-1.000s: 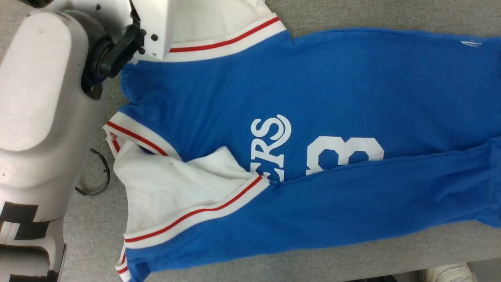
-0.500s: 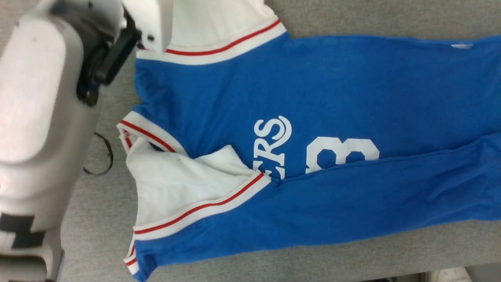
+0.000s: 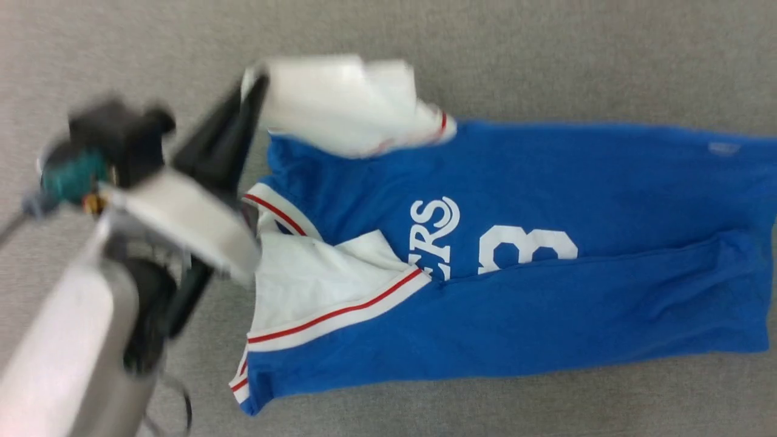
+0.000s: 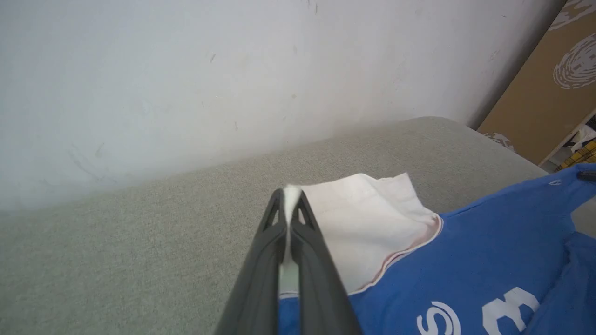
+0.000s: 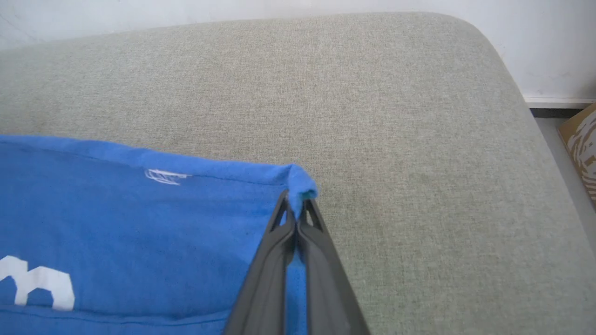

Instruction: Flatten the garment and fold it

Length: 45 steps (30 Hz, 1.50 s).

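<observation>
The garment (image 3: 546,182), a royal-blue jersey with white sleeves, red stripes and white lettering, lies spread across the grey cushion, its near long edge folded over the number. My left gripper (image 3: 258,82) is shut on the far white sleeve (image 3: 340,103) and holds it lifted; the left wrist view shows white cloth pinched between the fingertips (image 4: 289,197). My right gripper (image 5: 294,202) is shut on the blue hem corner (image 5: 300,184) at the garment's other end. The near sleeve (image 3: 315,285) lies folded onto the chest.
The grey cushion (image 3: 546,54) carries the garment, with bare fabric beyond it. A white wall (image 4: 186,70) rises behind. The cushion's rounded corner (image 5: 489,42) drops off at the right, with a cardboard box (image 4: 549,88) on the floor past it.
The head camera has pulled back and shifted. My left gripper has lifted the far white sleeve off the cushion, so it now bunches upward. The right gripper has closed on the hem corner.
</observation>
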Tool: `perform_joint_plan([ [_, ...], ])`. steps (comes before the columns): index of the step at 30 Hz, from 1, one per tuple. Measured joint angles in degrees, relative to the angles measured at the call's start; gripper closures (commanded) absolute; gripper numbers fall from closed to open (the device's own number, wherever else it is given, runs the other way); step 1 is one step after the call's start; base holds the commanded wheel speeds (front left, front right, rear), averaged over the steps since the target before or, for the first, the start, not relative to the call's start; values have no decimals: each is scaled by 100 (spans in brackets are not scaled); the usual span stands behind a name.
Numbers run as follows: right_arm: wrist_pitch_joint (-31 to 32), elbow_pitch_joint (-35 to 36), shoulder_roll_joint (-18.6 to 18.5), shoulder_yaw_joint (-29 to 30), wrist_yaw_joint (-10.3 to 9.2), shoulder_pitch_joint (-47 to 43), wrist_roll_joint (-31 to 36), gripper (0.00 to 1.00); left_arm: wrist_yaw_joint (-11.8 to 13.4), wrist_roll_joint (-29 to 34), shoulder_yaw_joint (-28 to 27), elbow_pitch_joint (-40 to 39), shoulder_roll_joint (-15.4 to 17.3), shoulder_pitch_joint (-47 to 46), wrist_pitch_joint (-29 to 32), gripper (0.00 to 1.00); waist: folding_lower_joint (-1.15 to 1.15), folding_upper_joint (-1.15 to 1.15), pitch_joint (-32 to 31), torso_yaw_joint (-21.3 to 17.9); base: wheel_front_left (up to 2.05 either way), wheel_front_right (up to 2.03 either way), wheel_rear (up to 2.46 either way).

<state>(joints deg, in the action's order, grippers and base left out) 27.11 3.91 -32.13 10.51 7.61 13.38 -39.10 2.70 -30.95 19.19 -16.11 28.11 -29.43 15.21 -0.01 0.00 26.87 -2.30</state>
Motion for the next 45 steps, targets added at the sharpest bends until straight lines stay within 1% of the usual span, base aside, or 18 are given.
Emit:
perform_joint_plan([
  [4,-12,146,192,111,0,-524,-98,100,189,-98,-85,-390,110,913,-135,100,-1,0,-262,58,0,0,0],
  [6,-14,176,289,136,0,-747,-143,100,281,-168,-112,-511,109,1306,-201,100,-1,0,-365,81,0,0,0],
  [8,-7,193,365,165,0,-939,-198,100,370,-264,-156,-559,91,1672,-287,100,-1,0,-443,97,0,0,0],
  [12,10,170,396,176,0,-1215,-211,100,443,-341,-191,-481,127,2223,-365,100,0,0,-511,101,0,0,0],
  [14,4,97,401,118,0,-1267,-158,100,442,-397,-115,-341,126,2386,-342,100,0,0,-526,95,0,0,0],
  [17,-16,-98,467,-56,0,-1261,-93,100,419,-444,49,88,90,2474,-278,100,1,0,-574,83,0,0,0],
  [22,-113,-524,512,-414,0,-1200,85,100,281,-480,264,862,-47,2457,-266,100,0,0,-694,56,0,0,0],
  [23,-145,-610,534,-452,0,-1165,90,59,265,-482,294,975,-101,2442,-275,76,1,0,-717,49,0,0,0],
  [24,-197,-673,558,-479,-1,-1120,90,0,238,-485,319,1055,-143,2424,-305,23,1,0,-741,43,0,0,0],
  [25,-255,-726,593,-478,0,-1078,90,0,238,-494,311,1126,-197,2403,-364,0,1,0,-766,38,0,0,0],
  [29,-367,-773,651,-435,-1,-1021,84,0,266,-508,201,1141,-339,2335,-684,0,1,0,-894,27,0,0,0],
  [33,-324,-403,738,-99,-1,-1137,-225,0,504,-622,-200,620,-563,2418,-1351,0,1,0,-1005,22,0,0,0],
  [35,-233,-204,809,151,-1,-1276,-349,0,661,-546,-337,267,-623,2559,-1685,0,0,0,-1020,22,0,0,0],
  [37,-190,-96,876,405,-1,-1383,-320,0,917,-271,-477,-19,-659,2715,-2083,0,0,0,-989,26,0,0,0],
  [40,-110,-144,946,658,-2,-1405,-26,0,1254,267,-511,-234,-679,2853,-2505,0,1,0,-901,51,0,0,0],
  [43,34,-330,1160,768,-5,-1376,127,0,1516,737,-450,-320,-722,2921,-2705,0,1,0,-803,98,0,0,0],
  [45,118,-457,1235,755,-5,-1332,218,0,1614,978,-378,-308,-721,2930,-2733,0,1,0,-737,138,0,0,0],
])
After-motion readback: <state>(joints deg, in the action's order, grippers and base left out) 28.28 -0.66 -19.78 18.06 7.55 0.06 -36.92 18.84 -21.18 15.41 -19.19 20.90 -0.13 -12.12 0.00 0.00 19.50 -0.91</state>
